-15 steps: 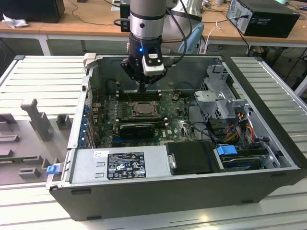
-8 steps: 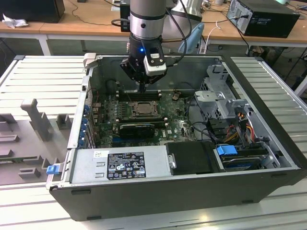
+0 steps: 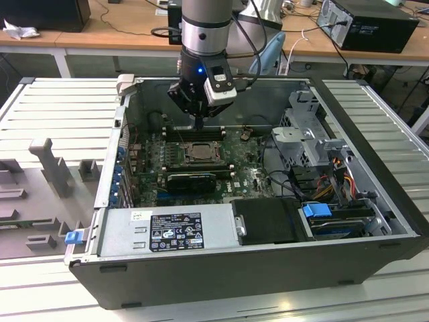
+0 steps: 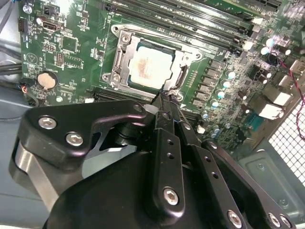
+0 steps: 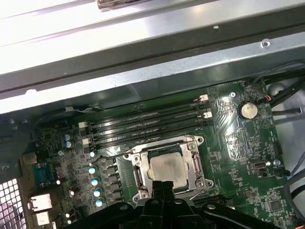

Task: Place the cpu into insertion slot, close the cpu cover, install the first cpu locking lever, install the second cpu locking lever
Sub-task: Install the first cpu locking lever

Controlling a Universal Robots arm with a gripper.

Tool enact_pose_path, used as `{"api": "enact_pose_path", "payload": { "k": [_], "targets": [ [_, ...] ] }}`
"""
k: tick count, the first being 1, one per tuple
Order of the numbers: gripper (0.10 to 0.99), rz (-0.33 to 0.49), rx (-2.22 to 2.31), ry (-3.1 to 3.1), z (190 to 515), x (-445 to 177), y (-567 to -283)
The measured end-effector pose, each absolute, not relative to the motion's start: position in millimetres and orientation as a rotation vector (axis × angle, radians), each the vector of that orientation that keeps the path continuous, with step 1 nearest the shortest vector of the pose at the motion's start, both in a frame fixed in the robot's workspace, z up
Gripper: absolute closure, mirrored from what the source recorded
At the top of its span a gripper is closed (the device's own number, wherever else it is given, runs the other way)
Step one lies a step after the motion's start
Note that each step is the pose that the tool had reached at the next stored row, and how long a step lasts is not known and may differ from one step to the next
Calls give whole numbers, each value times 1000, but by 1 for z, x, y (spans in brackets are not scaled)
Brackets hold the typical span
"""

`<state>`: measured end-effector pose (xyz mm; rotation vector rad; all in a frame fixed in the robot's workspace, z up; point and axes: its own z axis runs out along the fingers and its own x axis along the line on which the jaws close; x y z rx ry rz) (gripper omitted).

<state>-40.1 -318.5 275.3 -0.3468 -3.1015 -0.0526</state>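
Inside the computer case (image 3: 281, 265), the pincer (image 4: 164, 99), fingers (image 4: 161, 125) pressed together and empty, hovers at the insertion slot's (image 4: 179, 72) edge. The cpu (image 4: 148, 64) lies just beyond, under the lowered cpu cover (image 4: 121, 59).

No text can be read anywhere. Exterior view: black label (image 3: 175, 232) with white print on the grey power supply (image 3: 120, 235), lines and small symbols, too small to read. White sticker (image 3: 141, 216) near it on the same box, print unreadable. Both wrist views: fine white printed marks on the green circuit board (image 4: 71, 52) (image 5: 248, 157), too fine to make out. The cpu (image 4: 151, 66) (image 5: 167, 169) has a smeared beige face; whether it bears markings, cannot tell.
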Motion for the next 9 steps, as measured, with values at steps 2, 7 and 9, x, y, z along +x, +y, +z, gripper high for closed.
{"api": "enact_pose_path", "payload": {
  "k": [2,7,9],
  "targets": [
    [980,-53,-340,-3105,275,-41,-319],
    [980,-55,-298,-3124,275,-42,-319],
    [980,-55,-244,-3129,275,-42,-318]
  ]
}}
